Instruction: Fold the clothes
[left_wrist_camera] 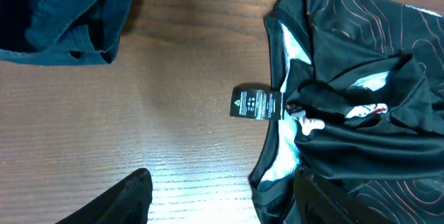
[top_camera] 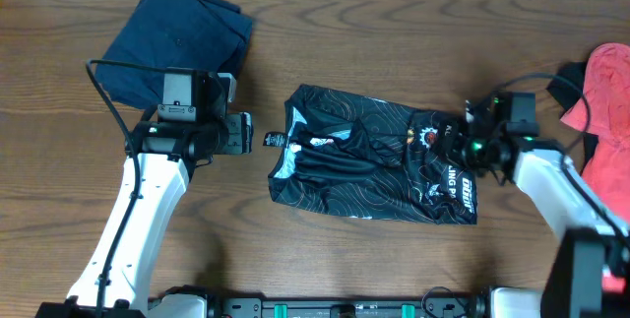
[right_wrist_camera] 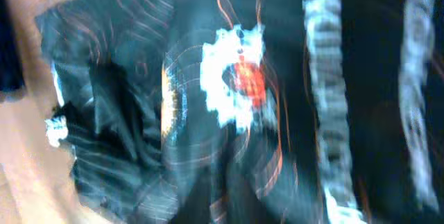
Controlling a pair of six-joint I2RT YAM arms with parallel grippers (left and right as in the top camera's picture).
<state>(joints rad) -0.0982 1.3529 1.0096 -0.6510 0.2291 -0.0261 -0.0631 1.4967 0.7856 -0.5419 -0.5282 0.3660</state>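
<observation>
The black jersey with thin orange-white contour lines lies crumpled and partly folded in the middle of the table. Its collar and black neck tag point left. My left gripper is open just left of the collar. In the left wrist view one finger is over bare wood and the other over the collar edge of the jersey, near the tag. My right gripper is over the jersey's right part, by the lettering. The right wrist view is motion-blurred and shows a round badge; its fingers cannot be made out.
A navy-blue folded garment lies at the back left, also in the left wrist view. A coral-red garment lies at the right edge. Bare wooden table shows around the jersey.
</observation>
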